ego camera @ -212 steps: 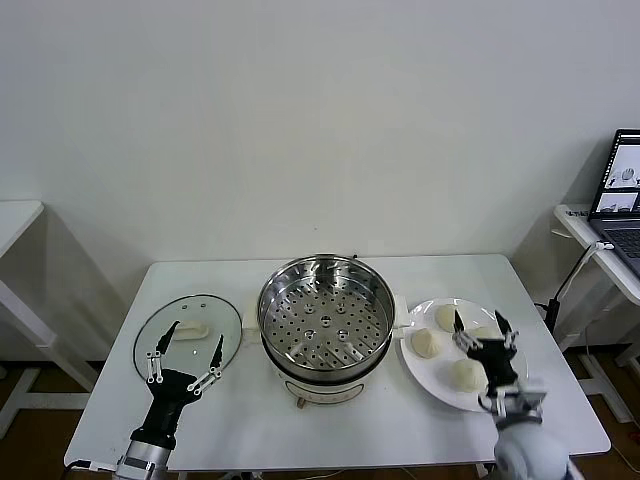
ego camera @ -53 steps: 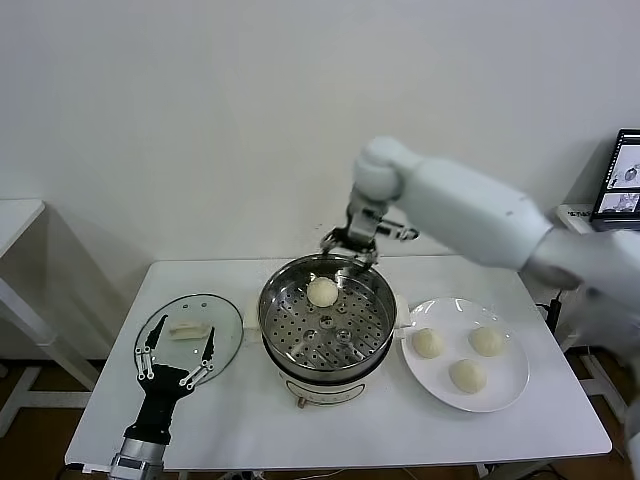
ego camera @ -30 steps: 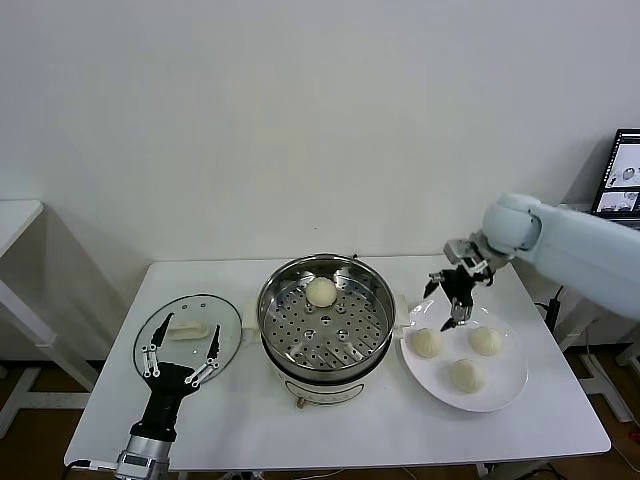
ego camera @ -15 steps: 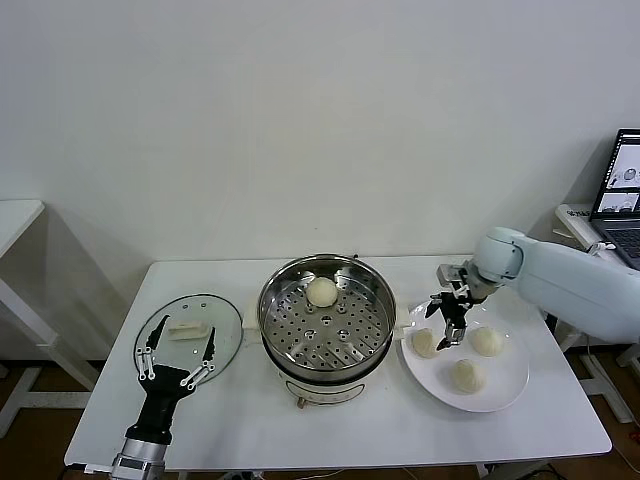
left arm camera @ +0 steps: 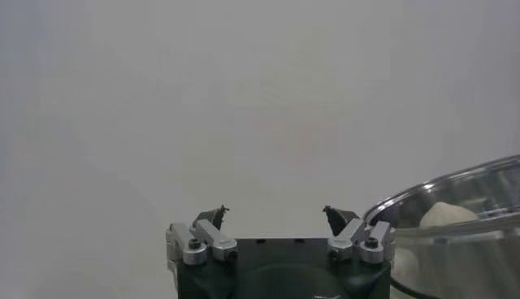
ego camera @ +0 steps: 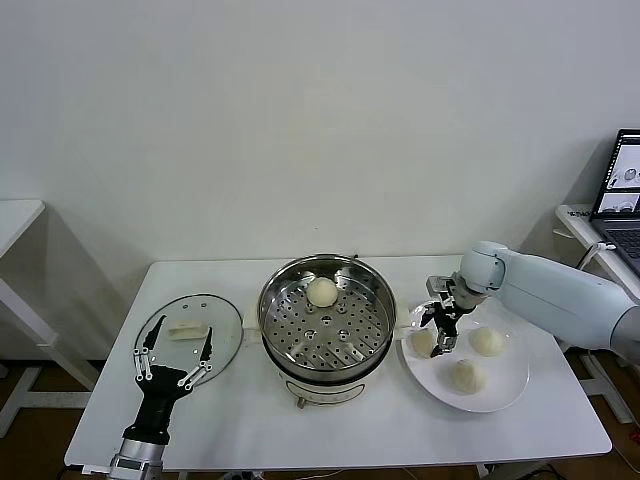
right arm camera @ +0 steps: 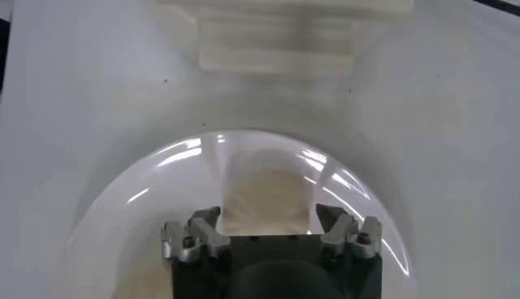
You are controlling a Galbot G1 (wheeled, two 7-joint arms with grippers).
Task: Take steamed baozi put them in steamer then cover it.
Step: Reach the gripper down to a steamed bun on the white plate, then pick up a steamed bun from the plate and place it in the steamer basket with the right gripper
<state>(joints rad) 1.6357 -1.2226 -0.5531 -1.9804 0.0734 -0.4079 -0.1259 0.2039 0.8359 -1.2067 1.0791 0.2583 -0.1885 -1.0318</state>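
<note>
- Right gripper (ego camera: pixel 434 336) is down over the white plate (ego camera: pixel 505 393), its two fingers straddling the steamed baozi (ego camera: pixel 421 340) nearest the steamer. The right wrist view shows that bun (right arm camera: pixel 264 195) sitting squarely between the fingertips (right arm camera: pixel 206 218), which stand apart with a little gap on each side. I judge the jaws part-way through closing, not yet clamped, so nothing is held.
- Change over the last second: the gripper hung open above the plate's far edge a second ago, dropped towards this bun half a second ago, and now brackets it at plate level and has begun narrowing.
- Meaning for the task: one bun (ego camera: pixel 321 291) already lies on the perforated tray towards the back of the steamer (ego camera: pixel 325 318), so this looks like the start of the second pick.
- Two more buns wait on the plate, one on the far side (ego camera: pixel 487 341) and one nearer the robot (ego camera: pixel 466 375).
- Left gripper (ego camera: pixel 178 355) sits with fingers spread wide and empty at the near edge of the cover (ego camera: pixel 190 335), which lies flat on the table (ego camera: pixel 350 430) left of the steamer; the lid is not yet on.
- Likely next need: finish closing gently on the soft dough, then lift clear of the plate rim.
</note>
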